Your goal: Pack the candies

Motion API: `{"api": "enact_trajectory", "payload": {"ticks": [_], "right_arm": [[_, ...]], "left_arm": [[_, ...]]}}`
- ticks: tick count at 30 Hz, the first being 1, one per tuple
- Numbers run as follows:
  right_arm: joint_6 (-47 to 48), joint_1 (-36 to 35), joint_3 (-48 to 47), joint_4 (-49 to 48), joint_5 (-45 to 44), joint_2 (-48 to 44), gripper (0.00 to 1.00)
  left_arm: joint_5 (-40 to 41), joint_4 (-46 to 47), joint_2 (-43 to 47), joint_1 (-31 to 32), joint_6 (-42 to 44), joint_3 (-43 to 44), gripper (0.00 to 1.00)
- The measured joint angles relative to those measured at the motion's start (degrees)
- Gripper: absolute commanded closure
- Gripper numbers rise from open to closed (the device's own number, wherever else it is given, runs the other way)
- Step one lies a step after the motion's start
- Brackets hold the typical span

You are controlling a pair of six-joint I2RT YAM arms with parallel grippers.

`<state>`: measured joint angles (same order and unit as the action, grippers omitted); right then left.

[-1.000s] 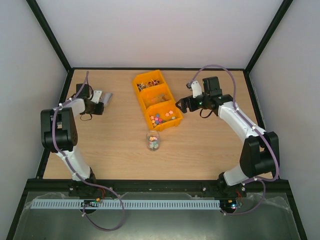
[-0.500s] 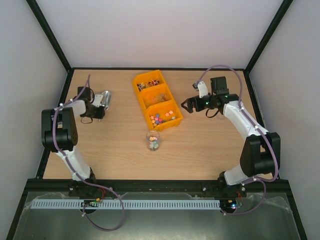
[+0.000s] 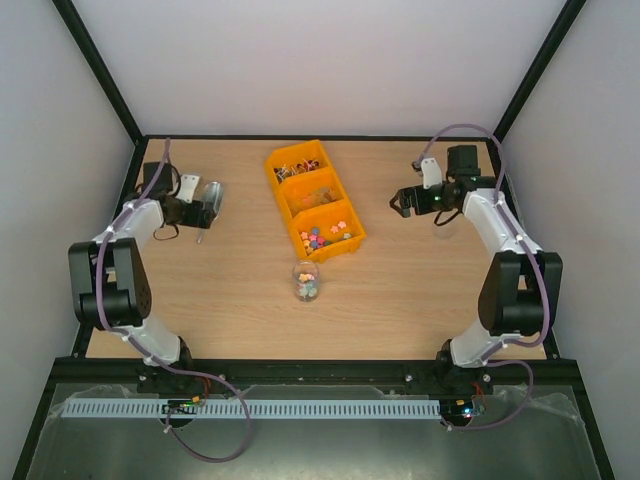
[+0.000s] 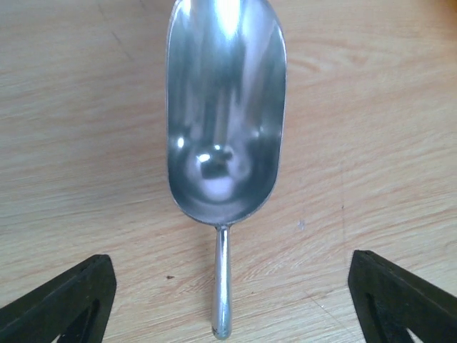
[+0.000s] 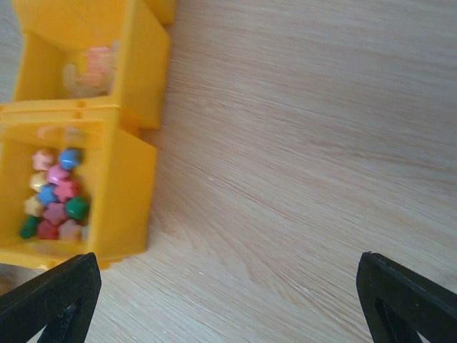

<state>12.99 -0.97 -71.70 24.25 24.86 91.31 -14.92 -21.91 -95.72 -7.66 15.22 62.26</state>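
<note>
Colourful candies (image 3: 325, 237) (image 5: 53, 200) lie in the nearest compartment of a yellow three-part tray (image 3: 352, 243) (image 5: 132, 179). More candies fill the bottom of a small clear jar (image 3: 306, 283) standing in front of the tray. The silver scoop (image 3: 211, 193) (image 4: 225, 114) lies empty on the table at the far left. My left gripper (image 3: 192, 212) (image 4: 232, 304) is open, its fingers wide on either side of the scoop's handle without touching it. My right gripper (image 3: 400, 203) (image 5: 228, 304) is open and empty over bare wood to the right of the tray.
The tray's middle and far compartments hold brownish and dark wrapped sweets (image 3: 298, 172). The black frame runs along the table's left edge (image 3: 128, 190) and right edge (image 3: 505, 190), close to both arms.
My left gripper has opened and let go of the scoop, which now rests on the table. My right arm has pulled back to the right, away from the tray.
</note>
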Motion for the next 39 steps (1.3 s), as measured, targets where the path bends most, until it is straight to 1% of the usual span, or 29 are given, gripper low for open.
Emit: {"api": "enact_trajectory", "payload": {"ticks": [6, 11, 15, 16, 21, 29, 39], "right_arm": [[2.47, 5.75, -4.96, 4.66, -2.25, 5.18, 0.02], [2.45, 10.51, -9.22, 5.92, -8.13, 11.17, 0.01], [2.47, 12.98, -11.28, 6.62, -12.68, 16.24, 0.0], [2.47, 13.55, -11.8, 6.86, -13.64, 17.49, 0.01], [3.63, 14.99, -13.66, 8.44, -17.0, 21.35, 0.13], [4.59, 14.97, -13.88, 8.87, -22.14, 24.11, 0.36], [5.68, 14.91, -10.84, 7.8, -25.2, 24.9, 0.76]], "left_arm": [[1.92, 0.02, 4.76, 0.0, -0.17, 1.2, 0.01], [4.02, 1.22, 9.05, 0.0, -0.26, 2.47, 0.01], [4.96, 3.82, 11.93, 0.0, -1.18, 3.3, 0.01], [5.03, 4.61, 12.5, 0.0, -1.42, 3.37, 0.01], [4.07, 5.6, 13.33, 0.0, -2.36, 3.72, 0.01], [-2.25, 3.98, 13.33, 0.0, -1.68, 3.72, 0.01], [-5.75, 3.13, 13.33, 0.0, -0.2, 3.72, 0.01]]}}
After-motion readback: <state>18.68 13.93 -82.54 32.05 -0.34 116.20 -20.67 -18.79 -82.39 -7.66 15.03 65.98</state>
